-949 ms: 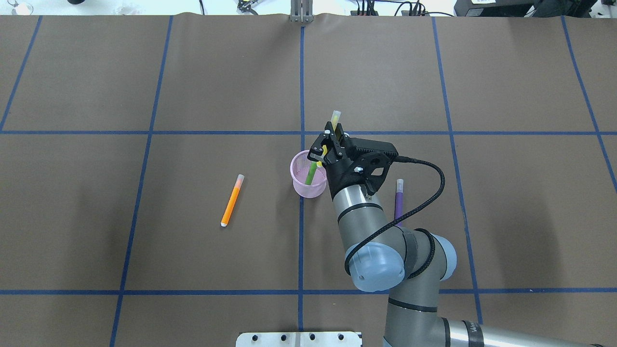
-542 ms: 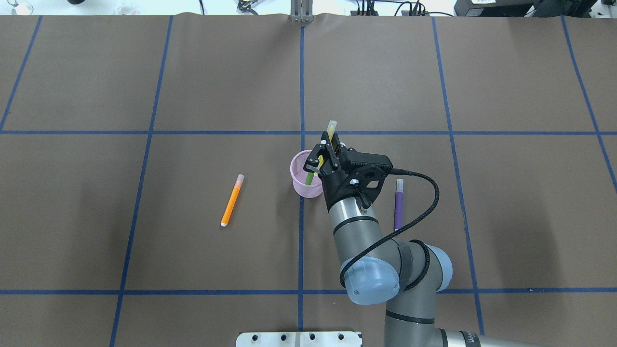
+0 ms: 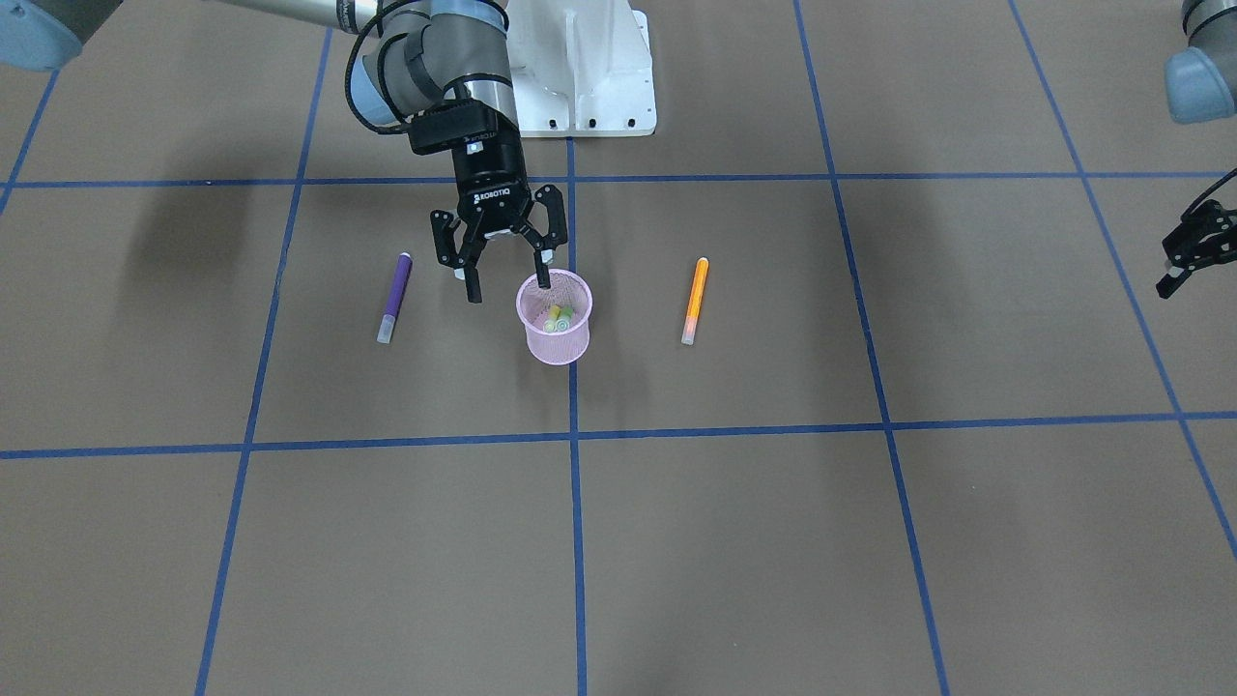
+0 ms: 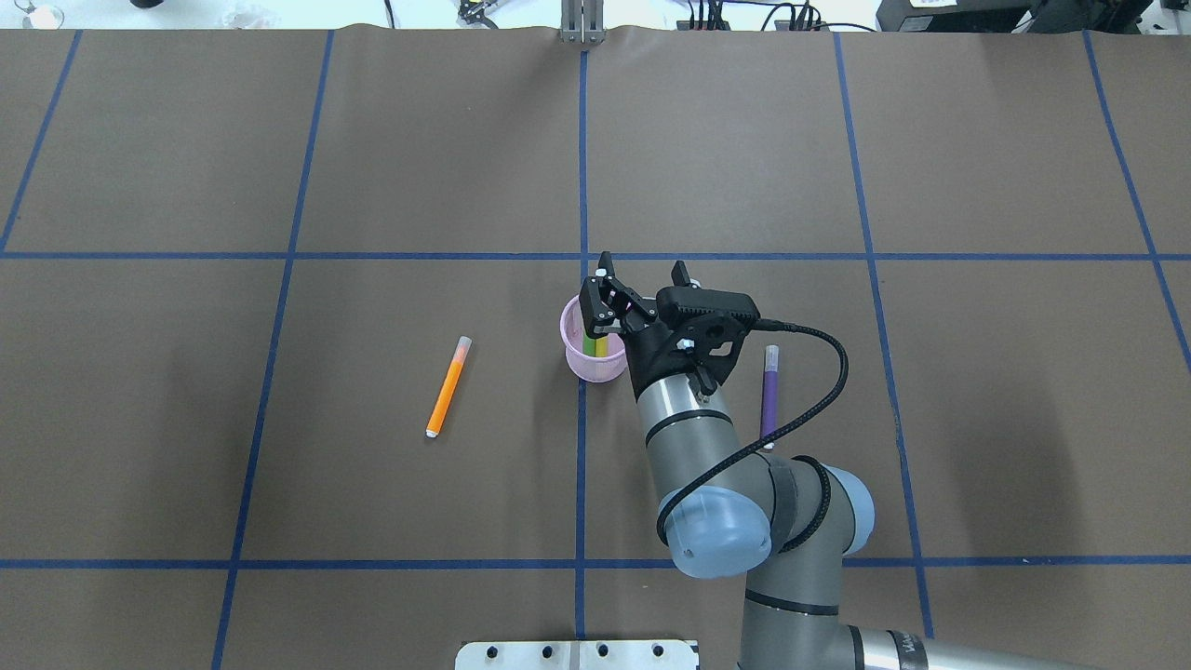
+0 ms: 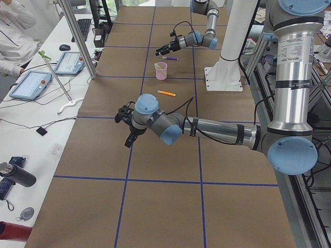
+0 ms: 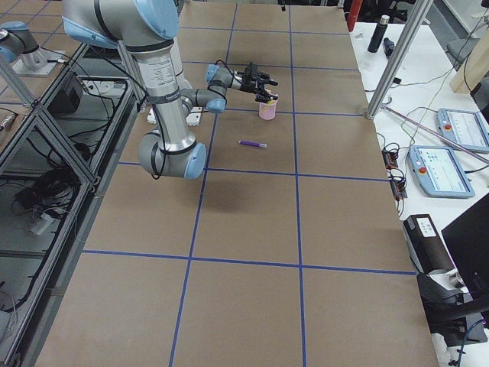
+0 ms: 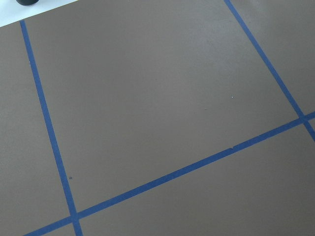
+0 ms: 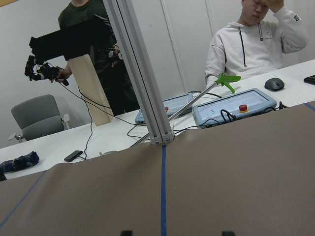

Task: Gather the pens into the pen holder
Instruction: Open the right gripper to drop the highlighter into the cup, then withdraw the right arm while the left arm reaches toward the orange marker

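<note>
Right gripper jaws wide open, empty, over pen holder: release step. Next: grasp purple pen. Left gripper jaws: wide open.

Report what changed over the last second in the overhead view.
The right hand opened and let go of the slim yellowish pen, which dropped into the light-pink wire-mesh cup beside the slim green pen. The cup, the slim orange pen and the slim purple pen stayed where they were.
</note>
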{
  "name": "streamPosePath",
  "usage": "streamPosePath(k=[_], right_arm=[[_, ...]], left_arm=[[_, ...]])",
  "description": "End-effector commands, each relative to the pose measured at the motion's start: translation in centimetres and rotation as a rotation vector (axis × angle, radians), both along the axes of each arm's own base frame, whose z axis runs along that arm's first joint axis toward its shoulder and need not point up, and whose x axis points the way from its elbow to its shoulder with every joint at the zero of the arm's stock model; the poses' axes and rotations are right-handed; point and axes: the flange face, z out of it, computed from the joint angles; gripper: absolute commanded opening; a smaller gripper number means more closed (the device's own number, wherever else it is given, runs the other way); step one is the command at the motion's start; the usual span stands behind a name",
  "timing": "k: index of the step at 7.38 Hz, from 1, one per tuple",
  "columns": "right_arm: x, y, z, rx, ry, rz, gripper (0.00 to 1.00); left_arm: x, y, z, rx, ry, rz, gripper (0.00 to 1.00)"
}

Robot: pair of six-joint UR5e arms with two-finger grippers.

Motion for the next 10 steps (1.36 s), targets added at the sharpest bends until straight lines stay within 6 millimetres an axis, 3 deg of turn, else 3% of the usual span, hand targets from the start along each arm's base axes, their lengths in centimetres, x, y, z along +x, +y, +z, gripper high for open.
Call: streamPosePath(k=[1, 3, 4, 6, 8, 9, 10], right_arm=[[2.6, -5.0, 0.3, -0.078, 0.007, -0.114, 0.99], [7.4, -12.5, 2.5, -0.269, 0.05, -0.29, 0.99], [10.7, -15.2, 3.8, -0.42, 0.078, -0.402, 0.99], [16.9, -17.8, 5.3, -0.434, 0.233, -0.563, 0.99], [22.5, -19.5, 9.0, -0.442, 0.261, -0.703, 1.0], [23.9, -19.7, 10.5, -0.426, 0.304, -0.733, 1.0], [24.8, -19.9, 11.2, -0.425, 0.318, -0.731, 1.0]], left_arm=[[3.0, -1.8, -4.1, -0.034, 0.069, -0.026, 1.0], [9.8, -1.7, -10.0, -0.117, 0.172, -0.038, 1.0], [12.8, -1.3, -12.0, -0.12, 0.18, -0.059, 1.0], [24.6, 0.6, -16.6, -0.121, 0.175, -0.081, 1.0], [32.9, 2.6, -20.9, -0.146, 0.1, -0.048, 1.0], [37.3, 5.5, -21.5, -0.131, 0.088, -0.058, 1.0], [40.5, 7.3, -23.0, -0.093, 0.085, -0.053, 1.0]])
